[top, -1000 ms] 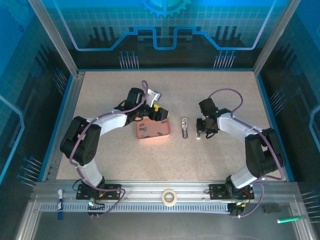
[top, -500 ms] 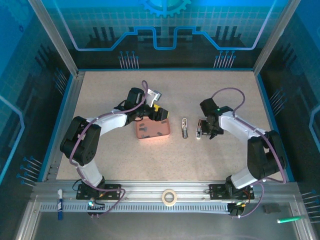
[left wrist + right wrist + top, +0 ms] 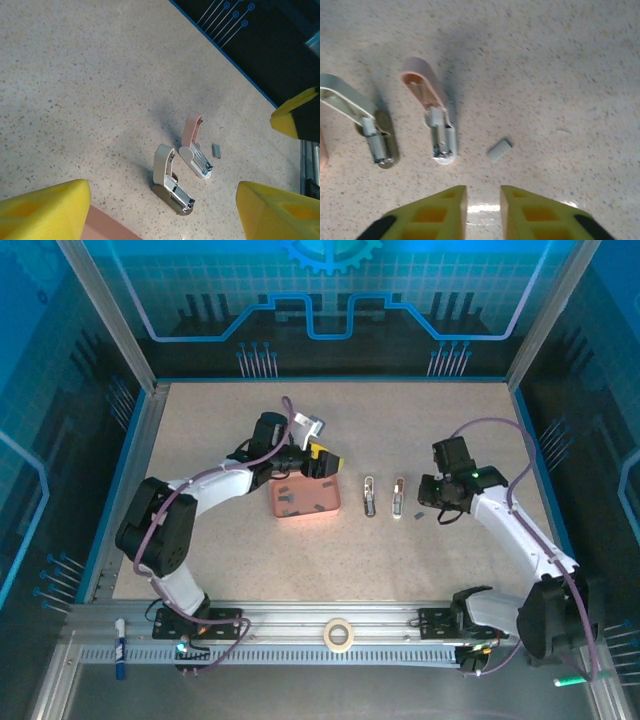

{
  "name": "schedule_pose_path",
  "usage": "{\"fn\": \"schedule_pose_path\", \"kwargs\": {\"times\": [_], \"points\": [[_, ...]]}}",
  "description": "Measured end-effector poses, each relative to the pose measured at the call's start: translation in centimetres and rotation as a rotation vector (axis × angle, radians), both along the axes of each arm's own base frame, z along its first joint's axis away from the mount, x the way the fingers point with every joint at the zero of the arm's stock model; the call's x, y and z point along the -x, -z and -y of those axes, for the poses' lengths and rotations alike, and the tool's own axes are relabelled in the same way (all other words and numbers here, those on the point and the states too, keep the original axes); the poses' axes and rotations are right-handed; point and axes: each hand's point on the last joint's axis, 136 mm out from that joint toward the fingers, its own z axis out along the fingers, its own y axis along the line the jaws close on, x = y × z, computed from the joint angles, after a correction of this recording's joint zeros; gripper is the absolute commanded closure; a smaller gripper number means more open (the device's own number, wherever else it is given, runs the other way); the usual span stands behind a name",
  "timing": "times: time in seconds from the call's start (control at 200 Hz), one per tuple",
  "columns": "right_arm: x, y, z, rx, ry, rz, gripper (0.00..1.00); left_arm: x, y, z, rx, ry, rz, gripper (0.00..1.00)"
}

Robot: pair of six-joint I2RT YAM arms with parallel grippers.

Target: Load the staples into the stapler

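Two small staplers lie with their lids swung open on the table: a beige one point(image 3: 370, 496) point(image 3: 172, 182) point(image 3: 375, 135) and a pink-and-white one point(image 3: 399, 497) point(image 3: 195, 150) point(image 3: 437, 125). One grey staple strip point(image 3: 216, 151) point(image 3: 499, 150) lies loose on the table just right of the pink stapler. More dark staples point(image 3: 287, 502) lie in the pink tray point(image 3: 325, 502). My left gripper point(image 3: 322, 462) point(image 3: 162, 200) hovers over the tray's far edge, wide open and empty. My right gripper point(image 3: 432, 506) point(image 3: 484, 200) sits right of the staplers, fingers a narrow gap apart, holding nothing.
A tape roll point(image 3: 338, 633) rests on the front rail, and a blue marker point(image 3: 119, 648) lies at the front left. Blue-edged walls point(image 3: 140, 440) ring the speckled table. The tray corner point(image 3: 105, 227) lies under my left fingers.
My right gripper has drawn back to the right from the pink stapler, leaving it and the loose strip exposed. The left gripper has barely shifted.
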Motion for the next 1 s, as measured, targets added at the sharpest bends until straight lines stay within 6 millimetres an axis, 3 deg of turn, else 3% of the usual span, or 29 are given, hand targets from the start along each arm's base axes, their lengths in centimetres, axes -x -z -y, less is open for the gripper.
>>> {"fn": "schedule_pose_path", "kwargs": {"times": [0.19,0.385,0.68,1.001], "points": [[1.2,3.7,0.4,-0.047,0.082,-0.194,0.55,0.0,-1.4,-0.4,-0.003,-0.023,0.032,0.21],[1.8,7.2,-0.1,-0.065,0.144,-0.344,0.52,-0.2,-0.5,-1.0,-0.053,-0.058,0.020,0.20],[1.2,8.5,-0.2,-0.080,0.253,-0.388,0.55,-0.6,0.4,-1.9,-0.096,-0.092,0.012,0.19],[0.6,10.0,-0.4,-0.061,0.307,-0.421,0.59,-1.9,1.5,-4.9,-0.118,-0.167,-0.001,0.19]]}}
